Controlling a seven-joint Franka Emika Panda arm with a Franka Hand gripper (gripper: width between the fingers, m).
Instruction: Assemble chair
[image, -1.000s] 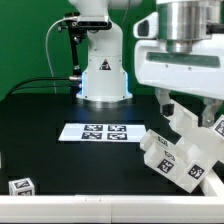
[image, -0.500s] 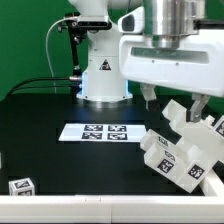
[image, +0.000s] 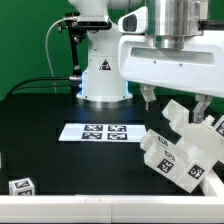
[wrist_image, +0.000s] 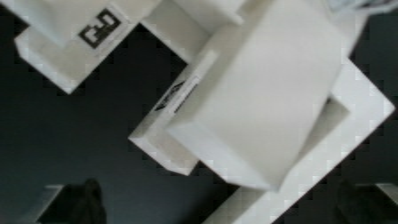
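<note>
The chair is a blocky cluster of white slabs with black-and-white tags, standing at the exterior view's right on the black table. My gripper hangs just above its top, jaws wide apart and holding nothing. One dark finger is clear of the parts. In the wrist view the chair's slabs fill the picture, one with a tag. My gripper straddles a slab edge, with the dark fingertips well apart on either side. A small tagged white piece lies alone at the front left.
The marker board lies flat in the middle of the table. The robot's white base stands behind it, with black cables at the back left. A green wall closes the back.
My gripper has moved toward the exterior view's left and slightly up over the chair, and is still moving slowly. The chair parts have not moved.
</note>
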